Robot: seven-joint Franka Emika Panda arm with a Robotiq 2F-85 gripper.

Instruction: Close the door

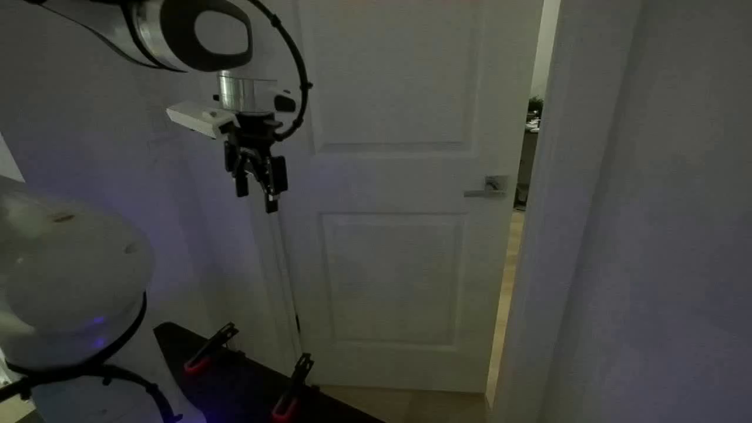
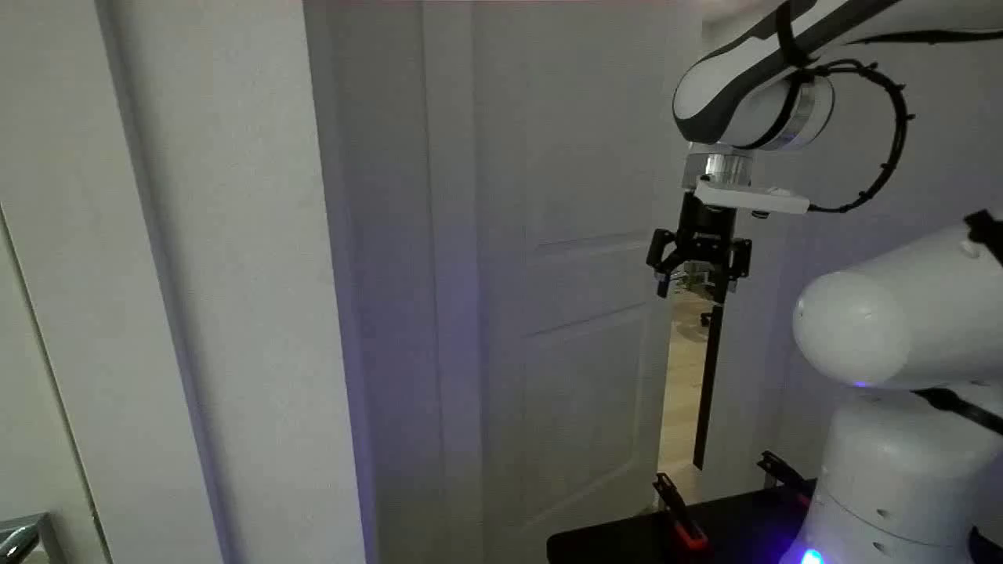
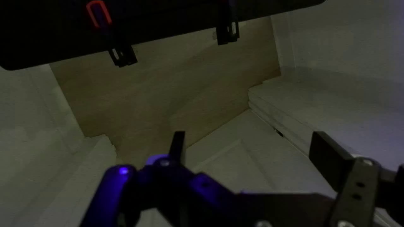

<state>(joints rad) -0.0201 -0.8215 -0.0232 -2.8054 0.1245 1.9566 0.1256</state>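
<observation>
Wrist view shows me the end effector (image 3: 248,151) released, its jaws apart; in an exterior view I see the door (image 1: 393,182), a little open, beyond the edge of the tabletop (image 1: 238,385).

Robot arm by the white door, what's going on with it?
A robot arm is set up near the white door, seemingly to close it. It isn't handling anything at this moment: its hand is open and empty, pointing down, apart from the door. The door stands slightly ajar, with pale floor showing through a narrow gap on the lever handle side, so the closing isn't done yet.
</observation>
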